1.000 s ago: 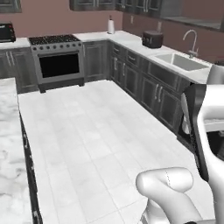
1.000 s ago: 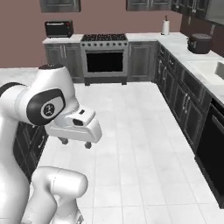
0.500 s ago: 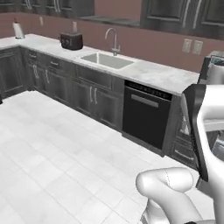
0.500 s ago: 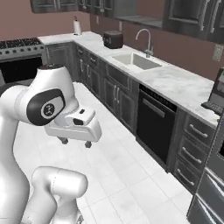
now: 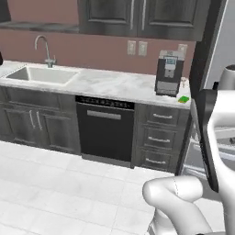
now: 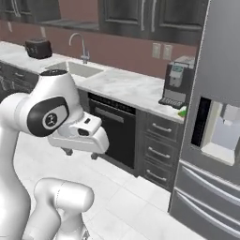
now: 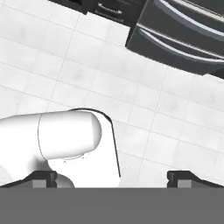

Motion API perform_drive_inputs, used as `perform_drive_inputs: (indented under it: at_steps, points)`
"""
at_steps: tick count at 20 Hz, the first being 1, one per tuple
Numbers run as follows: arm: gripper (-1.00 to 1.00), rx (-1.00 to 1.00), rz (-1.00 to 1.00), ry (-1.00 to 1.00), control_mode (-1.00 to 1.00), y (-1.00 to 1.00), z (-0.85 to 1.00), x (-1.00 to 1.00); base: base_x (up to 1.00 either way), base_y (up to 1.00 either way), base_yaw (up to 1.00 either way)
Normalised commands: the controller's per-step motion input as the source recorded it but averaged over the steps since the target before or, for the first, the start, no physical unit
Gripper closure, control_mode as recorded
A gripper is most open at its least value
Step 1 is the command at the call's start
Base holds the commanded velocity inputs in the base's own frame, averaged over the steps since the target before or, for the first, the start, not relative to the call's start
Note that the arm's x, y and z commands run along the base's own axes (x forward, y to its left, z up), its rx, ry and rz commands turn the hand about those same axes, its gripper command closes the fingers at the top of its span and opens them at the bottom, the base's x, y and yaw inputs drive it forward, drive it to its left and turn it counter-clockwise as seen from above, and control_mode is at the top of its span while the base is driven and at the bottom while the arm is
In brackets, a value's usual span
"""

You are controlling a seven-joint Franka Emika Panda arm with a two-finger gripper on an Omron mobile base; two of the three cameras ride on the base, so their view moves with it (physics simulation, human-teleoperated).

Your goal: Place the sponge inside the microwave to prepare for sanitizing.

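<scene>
Green sponge (image 5: 184, 99) now in sight beside coffee machine (image 5: 168, 75); claw (image 7: 111, 176) spread, empty.

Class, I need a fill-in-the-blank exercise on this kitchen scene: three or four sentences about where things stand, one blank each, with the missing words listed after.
1. The sponge lies on the counter beside the ____ machine.
2. Below the counter, between the cabinets and the drawers, sits a black ____.
3. The faucet stands behind the ____.
4. The gripper points down at the floor with its fingers ____.

Missing words: coffee; dishwasher; sink; open
</scene>
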Motion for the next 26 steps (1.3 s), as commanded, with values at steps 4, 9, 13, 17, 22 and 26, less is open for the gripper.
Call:
perform_drive_inputs:
  at_steps: [4, 9, 13, 17, 22, 26]
  points:
    - [-1.00, 0.00, 0.00, 0.00, 1.00, 0.00, 0.00, 0.00, 1.00, 0.65, -0.57]
    - [-1.00, 0.00, 0.00, 0.00, 1.00, 0.00, 0.00, 0.00, 1.00, 0.94, -0.51]
    - [-1.00, 0.00, 0.00, 0.00, 1.00, 0.00, 0.00, 0.00, 1.00, 0.90, -0.55]
    - [-1.00, 0.00, 0.00, 0.00, 1.00, 0.00, 0.00, 0.00, 1.00, 0.75, -0.59]
    - [-1.00, 0.00, 0.00, 0.00, 1.00, 0.00, 0.00, 0.00, 0.75, 0.31, -0.59]
    - [-1.00, 0.00, 0.00, 0.00, 1.00, 0.00, 0.00, 0.00, 0.25, -0.12, -0.24]
